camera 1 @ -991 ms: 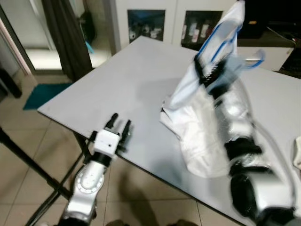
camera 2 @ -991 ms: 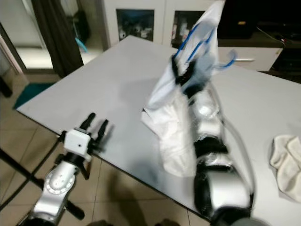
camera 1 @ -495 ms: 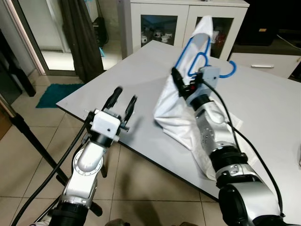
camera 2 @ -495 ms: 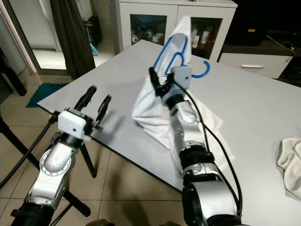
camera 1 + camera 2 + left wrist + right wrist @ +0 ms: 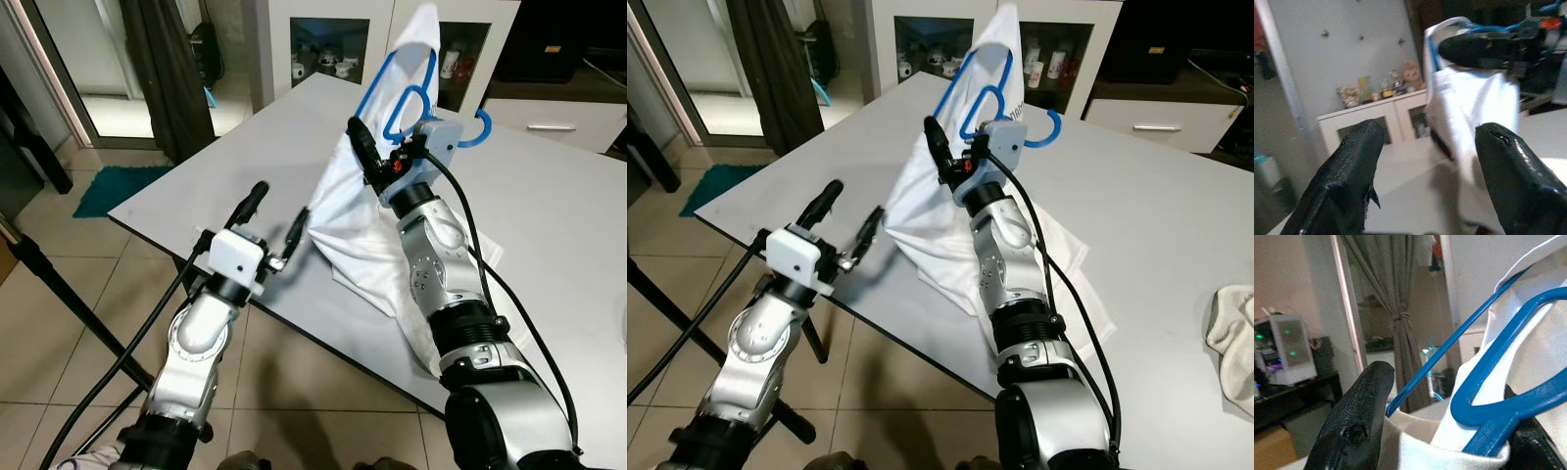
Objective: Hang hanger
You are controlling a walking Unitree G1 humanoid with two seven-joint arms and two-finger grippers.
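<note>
Two grippers have drawn closer together since half a second ago. On the left, the left gripper [image 5: 275, 217], jaws spread and empty, has advanced beside the shirt [image 5: 358, 220] hem, probably readying a two-handed hold. To its right, the right gripper [image 5: 387, 157] clamps the blue hanger [image 5: 397, 93] and shirt above the table [image 5: 235, 147]; the hook juts beyond its wrist.

One blue hanger [image 5: 407, 93], one white garment [image 5: 367, 230], one worktop [image 5: 250, 157] and two tools are counted.

Cloth [image 5: 1245, 338] cut off by frame edge; cabinet [image 5: 323, 39] contents too small.
</note>
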